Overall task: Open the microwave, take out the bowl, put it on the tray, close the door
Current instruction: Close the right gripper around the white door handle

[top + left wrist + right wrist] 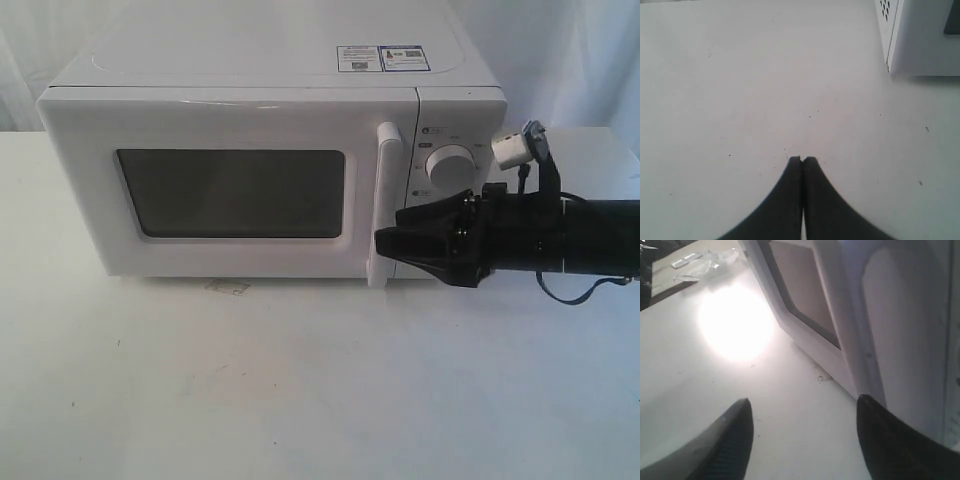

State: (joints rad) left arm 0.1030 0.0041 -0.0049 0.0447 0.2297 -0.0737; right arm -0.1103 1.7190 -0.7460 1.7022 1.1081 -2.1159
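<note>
The white microwave (250,60) stands on the table with its door (90,180) closed. Behind the dark window the bowl is hidden. No tray is in view. My right gripper (385,245) is open, level with the lower part of the vertical bar handle (385,200) and just to its right. In the right wrist view the open gripper (802,402) has one finger right beside the handle (900,340) and nothing between the fingers. My left gripper (802,159) is shut and empty above the bare table, with a corner of the microwave (925,35) ahead of it.
A round knob sits on the panel right of the handle, just above my right arm. Some clear plastic litter (700,265) lies at the far table edge in the right wrist view. A white tabletop (300,380) stretches in front of the microwave.
</note>
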